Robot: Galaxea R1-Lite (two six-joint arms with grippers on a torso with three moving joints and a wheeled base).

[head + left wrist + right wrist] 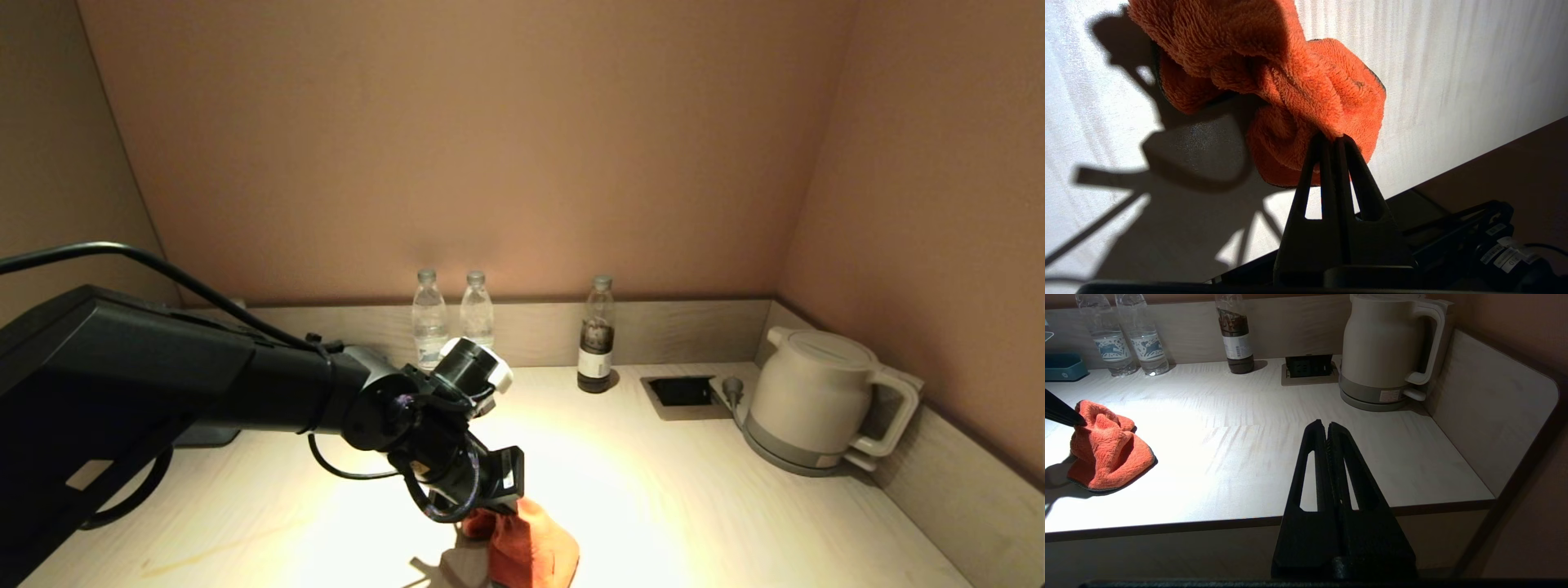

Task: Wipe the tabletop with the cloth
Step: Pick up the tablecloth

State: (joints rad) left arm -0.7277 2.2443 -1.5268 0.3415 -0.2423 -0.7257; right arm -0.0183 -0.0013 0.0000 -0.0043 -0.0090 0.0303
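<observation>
An orange fluffy cloth (pixel 535 549) lies bunched on the pale wooden tabletop (pixel 669 498) near its front edge. It also shows in the left wrist view (pixel 1306 85) and in the right wrist view (pixel 1106 451). My left gripper (pixel 1333 138) is shut on a fold of the cloth, whose lower part rests on the tabletop; in the head view the left gripper (pixel 500 505) sits just above the cloth. My right gripper (pixel 1327 425) is shut and empty, held off the table's front edge; it is out of the head view.
Two clear water bottles (pixel 429 318) and a dark-filled bottle (pixel 597 336) stand along the back wall. A cream kettle (pixel 816 400) stands at the back right beside a recessed socket (pixel 684 392). A blue box (pixel 1063 366) sits at the back left. Raised walls edge the table.
</observation>
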